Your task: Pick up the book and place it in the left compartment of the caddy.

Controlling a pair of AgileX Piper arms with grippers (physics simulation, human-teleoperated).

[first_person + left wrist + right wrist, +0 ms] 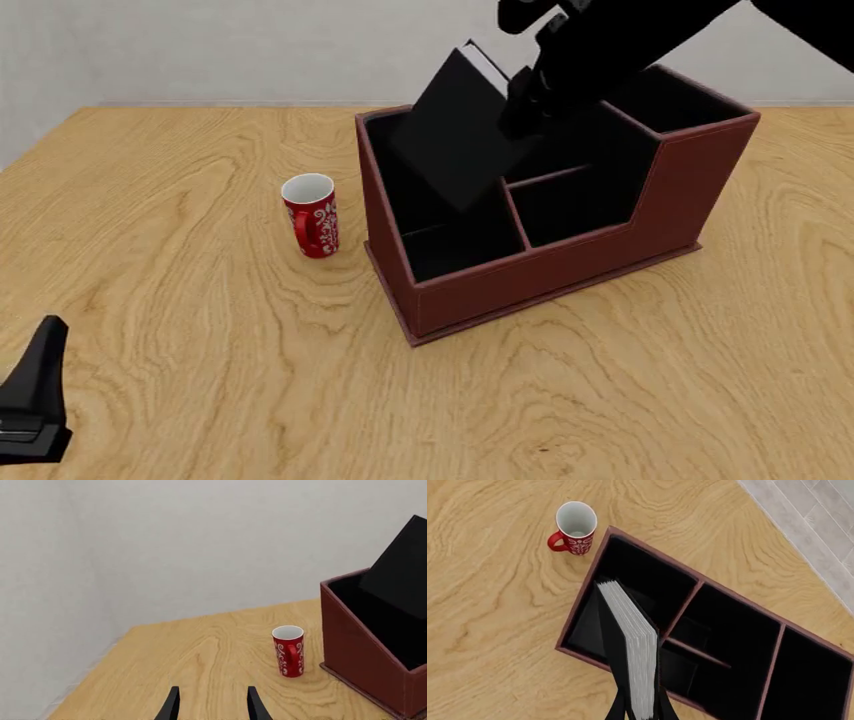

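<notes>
Right claw [639, 711] clamps the tilted book [630, 645] over the caddy [561, 275]; left claw [212, 705] spread, empty

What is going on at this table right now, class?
The right gripper holds the black book tilted, its lower end already down inside the left compartment of the caddy. It has not let go. The left gripper hangs open over bare table, holding nothing. A red mug stands beside the caddy.

left claw [212, 705] open | mug [288, 651] beside caddy [363, 650] | book [400, 570] tilted inside
</notes>
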